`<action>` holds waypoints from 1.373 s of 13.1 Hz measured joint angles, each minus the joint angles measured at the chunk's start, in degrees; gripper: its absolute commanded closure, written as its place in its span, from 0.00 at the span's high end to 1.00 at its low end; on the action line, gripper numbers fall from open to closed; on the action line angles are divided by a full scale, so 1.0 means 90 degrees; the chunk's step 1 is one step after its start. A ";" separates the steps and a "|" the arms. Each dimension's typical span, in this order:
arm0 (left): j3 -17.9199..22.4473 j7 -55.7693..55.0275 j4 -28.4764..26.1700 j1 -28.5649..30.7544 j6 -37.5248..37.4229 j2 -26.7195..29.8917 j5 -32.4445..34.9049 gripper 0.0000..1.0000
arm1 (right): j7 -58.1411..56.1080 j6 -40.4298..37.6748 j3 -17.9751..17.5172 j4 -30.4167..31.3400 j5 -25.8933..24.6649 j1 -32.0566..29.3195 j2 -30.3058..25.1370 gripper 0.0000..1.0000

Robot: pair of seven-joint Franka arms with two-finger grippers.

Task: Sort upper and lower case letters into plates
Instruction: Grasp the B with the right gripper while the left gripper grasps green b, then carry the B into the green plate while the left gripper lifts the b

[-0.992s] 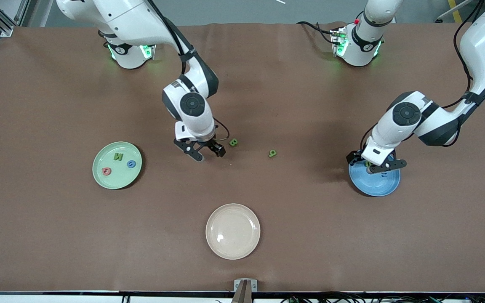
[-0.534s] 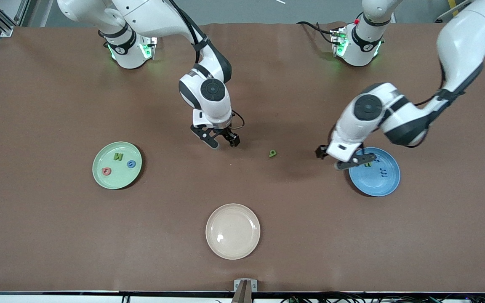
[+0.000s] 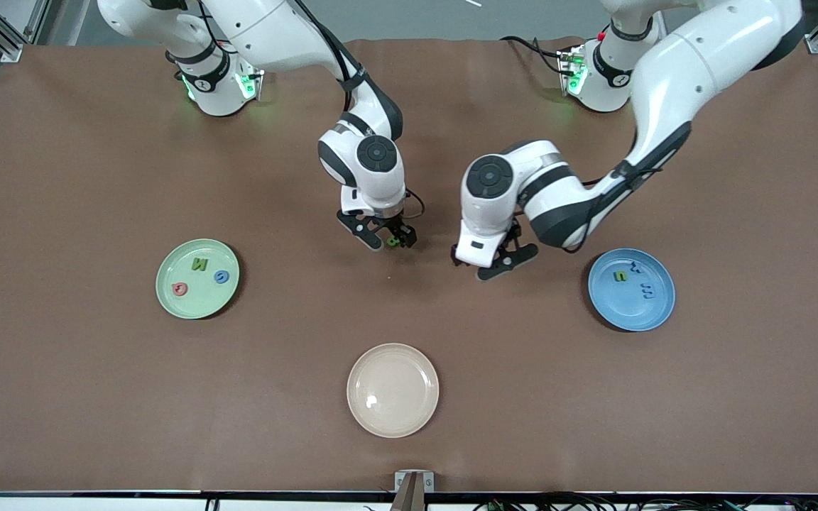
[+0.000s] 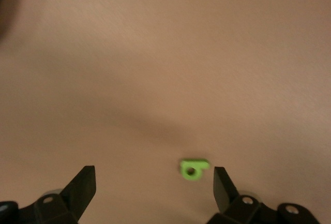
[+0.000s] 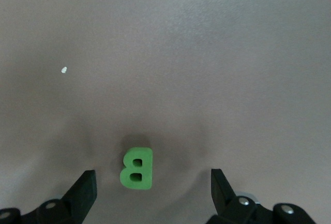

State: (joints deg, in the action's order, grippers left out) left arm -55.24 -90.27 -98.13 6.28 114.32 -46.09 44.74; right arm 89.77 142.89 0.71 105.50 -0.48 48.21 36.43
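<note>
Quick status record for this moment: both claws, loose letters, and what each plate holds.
left claw: open, low over a small green letter on the table
right claw: open, around the green B, not gripping
mint plate: green N, blue letter, pink-red letter
blue plate: green letter, two blue letters
cream plate: no letters

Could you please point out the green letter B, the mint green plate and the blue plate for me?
green letter B [image 5: 137, 168], right wrist view, middle of its face.
mint green plate [image 3: 171, 309], front view, bare part by the rim.
blue plate [image 3: 629, 316], front view, bare floor.
</note>
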 measured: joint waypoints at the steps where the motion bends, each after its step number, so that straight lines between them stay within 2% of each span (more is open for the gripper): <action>1: 0.0237 -0.0022 0.0181 -0.0315 0.0002 -0.0022 -0.0125 1.00 | 0.0000 0.0019 0.0010 -0.0031 -0.0085 0.0001 0.0043 0.73; 3: 0.0661 -0.0023 0.0410 -0.0826 0.0119 -0.0066 -0.0303 1.00 | 0.0001 0.0022 0.0029 -0.0056 -0.0189 0.0001 0.0052 0.48; 5: 0.0794 -0.0028 0.0453 -0.0986 0.0258 -0.0101 -0.0338 1.00 | 0.0001 0.0018 0.0047 -0.0064 -0.0209 0.0001 0.0056 0.16; 6: 0.0800 -0.0028 0.0459 -0.0980 0.0270 -0.0101 -0.0339 1.00 | 0.0001 0.0017 0.0053 -0.0068 -0.0212 0.0001 0.0057 0.04; 7: 0.0806 -0.0028 0.0470 -0.0969 0.0271 -0.0101 -0.0339 1.00 | 0.0001 0.0006 0.0056 -0.0082 -0.0214 0.0001 0.0055 0.00; 11: 0.0828 -0.0028 0.0484 -0.0958 0.0272 -0.0102 -0.0340 1.00 | -0.0303 -0.0056 0.0157 -0.0118 -0.0224 -0.0203 0.0051 0.00; 13: 0.0827 -0.0028 0.0483 -0.0973 0.0272 -0.0106 -0.0349 1.00 | -0.1393 -0.0521 0.0225 -0.0228 -0.0231 -0.0846 -0.0085 0.00; 16: 0.0828 -0.0028 0.0479 -0.1001 0.0294 -0.0167 -0.0349 1.00 | -0.3477 -0.1526 0.0241 -0.0314 -0.0231 -0.2199 -0.0642 0.00; 18: 0.0838 -0.0028 0.0477 -0.1071 0.0382 -0.0259 -0.0349 1.00 | -0.4375 -0.2112 0.0230 -0.0311 -0.0231 -0.2756 -0.1001 0.00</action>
State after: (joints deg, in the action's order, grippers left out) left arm -47.70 -90.52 -93.83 -3.35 117.76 -48.42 41.59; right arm 50.39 123.89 2.78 102.70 -2.56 23.41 27.42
